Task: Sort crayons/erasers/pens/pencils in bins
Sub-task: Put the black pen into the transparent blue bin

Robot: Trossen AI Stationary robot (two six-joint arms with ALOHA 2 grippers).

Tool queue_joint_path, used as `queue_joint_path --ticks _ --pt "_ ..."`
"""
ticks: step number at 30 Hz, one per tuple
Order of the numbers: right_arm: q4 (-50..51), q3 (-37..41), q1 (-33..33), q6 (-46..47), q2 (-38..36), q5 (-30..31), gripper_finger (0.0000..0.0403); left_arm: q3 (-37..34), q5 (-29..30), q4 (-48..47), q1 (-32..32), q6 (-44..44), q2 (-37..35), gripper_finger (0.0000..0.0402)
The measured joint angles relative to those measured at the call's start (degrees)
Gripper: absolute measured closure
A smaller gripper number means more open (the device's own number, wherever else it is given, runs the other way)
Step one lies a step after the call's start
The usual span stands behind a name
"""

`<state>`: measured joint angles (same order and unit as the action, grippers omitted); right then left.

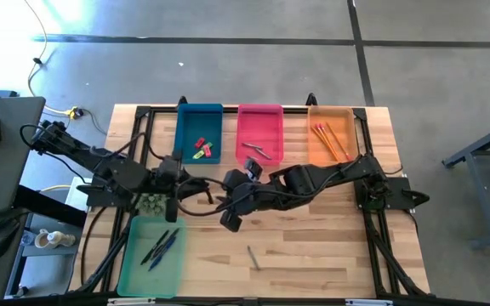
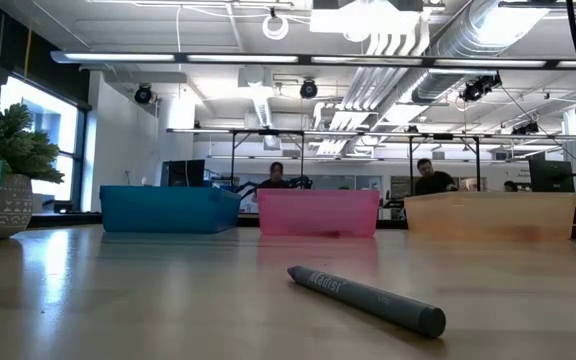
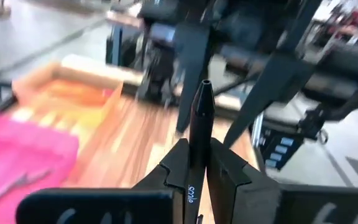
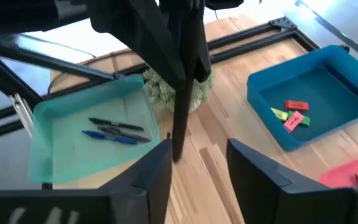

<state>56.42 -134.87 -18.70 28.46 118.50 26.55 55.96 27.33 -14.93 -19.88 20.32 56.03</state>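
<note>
Worktop (image 1: 313, 246): pale wood planks, smooth, with a soft sheen that mirrors the bins in the low view. Blue bin (image 2: 168, 210), pink bin (image 2: 318, 213) and orange bin (image 2: 488, 215): slightly translucent plastic; green bin (image 4: 61, 112) likewise (semi-gloss walls). Crayon (image 2: 368, 298): matt grey stick with printed lettering. Pen (image 3: 199, 118): glossy black plastic. Left gripper's fingers (image 3: 229, 177): matt black plastic, flat-faced. Frame rails (image 1: 373, 229): black metal.

faint print on crayon (image 2: 368, 296), pen (image 3: 197, 134), unreadable
</note>
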Motion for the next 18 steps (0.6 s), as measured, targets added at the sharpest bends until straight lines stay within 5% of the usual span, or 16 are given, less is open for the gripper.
queue_joint_path --ticks 18 --pt "10.1 4.6 0.1 13.0 0.0 -2.0 0.0238 0.0 -2.2 -29.2 -7.6 29.9 0.0 0.0382"
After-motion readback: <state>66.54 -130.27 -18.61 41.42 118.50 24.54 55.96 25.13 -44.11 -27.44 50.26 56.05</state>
